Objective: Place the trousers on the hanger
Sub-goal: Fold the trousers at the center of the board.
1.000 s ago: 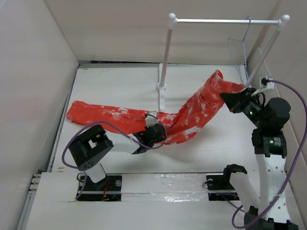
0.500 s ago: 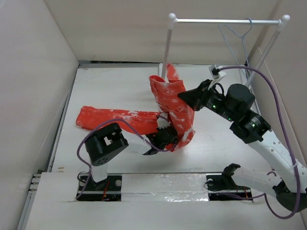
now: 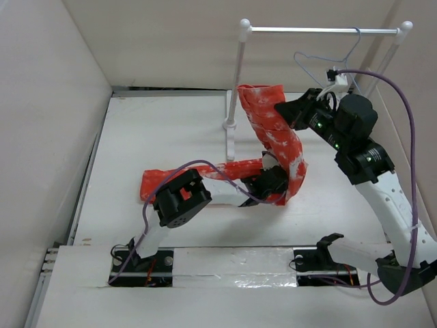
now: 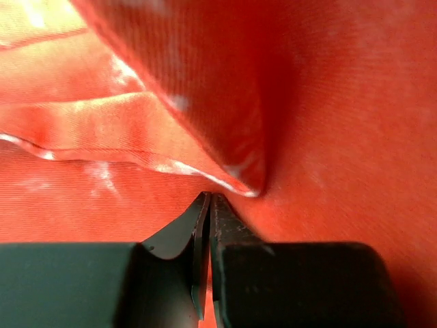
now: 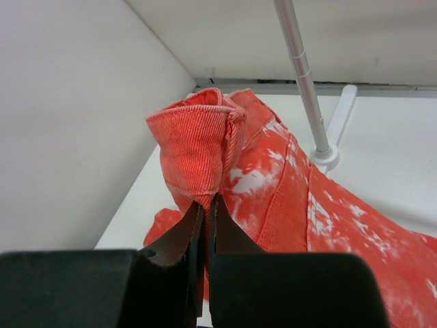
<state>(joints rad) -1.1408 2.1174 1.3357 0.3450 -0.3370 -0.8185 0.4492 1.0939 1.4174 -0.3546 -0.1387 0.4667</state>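
Observation:
The orange-red trousers [image 3: 280, 140] with white blotches hang in a raised fold in mid-table, one leg trailing left on the table [image 3: 171, 179]. My right gripper [image 3: 285, 113] is shut on the cuff end and holds it up beside the rail post; the cuff shows in the right wrist view [image 5: 198, 140] pinched between the fingers. My left gripper [image 3: 273, 179] is shut on a fold of the trousers [image 4: 328, 137] low near the table. The thin blue-grey hanger [image 3: 326, 55] hangs by its hook from the rail, just behind the right gripper.
The white two-post rail stand [image 3: 236, 75] stands at the back, its left post base [image 3: 230, 125] beside the lifted fabric; the post also shows in the right wrist view [image 5: 304, 75]. White walls close in left, back and right.
My right gripper has carried the trouser end up and back toward the rail and hanger. My left gripper has slid right with its fold. The leg on the table has been dragged right.

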